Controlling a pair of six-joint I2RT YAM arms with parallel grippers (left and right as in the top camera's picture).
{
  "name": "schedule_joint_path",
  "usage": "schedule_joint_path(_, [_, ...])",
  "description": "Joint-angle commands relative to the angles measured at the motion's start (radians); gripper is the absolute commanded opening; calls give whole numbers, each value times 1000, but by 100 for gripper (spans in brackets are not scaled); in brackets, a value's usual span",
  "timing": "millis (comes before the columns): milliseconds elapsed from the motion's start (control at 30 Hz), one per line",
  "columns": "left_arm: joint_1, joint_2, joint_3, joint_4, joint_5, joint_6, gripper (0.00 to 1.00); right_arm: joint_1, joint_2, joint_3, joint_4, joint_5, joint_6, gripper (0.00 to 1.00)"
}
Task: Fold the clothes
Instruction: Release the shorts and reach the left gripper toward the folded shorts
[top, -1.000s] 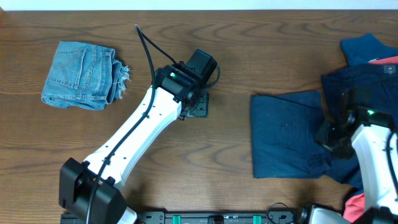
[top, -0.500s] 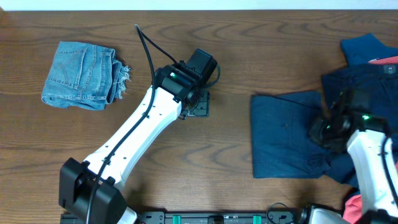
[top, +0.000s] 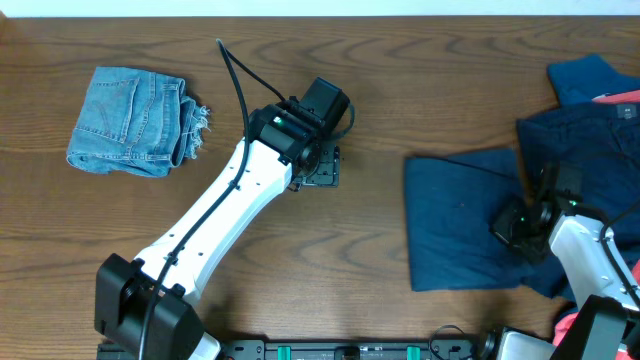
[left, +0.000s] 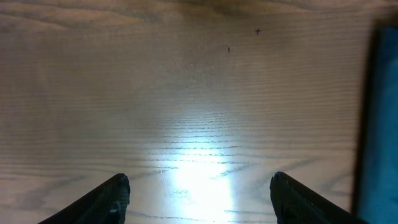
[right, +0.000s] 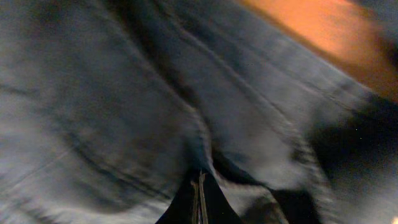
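Navy shorts (top: 455, 220) flat on tabletop (top: 400, 80); right pincer (right: 199, 185) pinched closed on their right edge. Left pincer (left: 199, 193) spread wide over wood, denim shorts (top: 135, 120) folded far left.

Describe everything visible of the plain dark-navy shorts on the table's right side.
The plain dark-navy shorts are soft fabric, spread mostly flat in a roughly rectangular shape on the wooden table, right of centre. Faint seams and creases show. Their right edge meets a heap of other dark-blue garments. The right gripper sits on that edge, closed, apparently pinching the cloth; its wrist view is blurred.
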Motion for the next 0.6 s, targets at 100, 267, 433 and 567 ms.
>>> schedule_joint_path(100, [2, -17, 10, 21, 212, 107, 73, -3, -16, 127, -200, -285, -180, 3])
schedule_joint_path(267, [-23, -8, -6, 114, 393, 243, 72, 3, -24, 138, -232, -327, -263, 6])
schedule_joint_path(433, [-64, 71, -12, 191, 522, 311, 44, -1, -29, 143, -229, -323, -273, 4])
schedule_joint_path(567, [-118, 171, -12, 277, 578, 330, 11, -11, -67, 192, -239, -323, -273, 4])
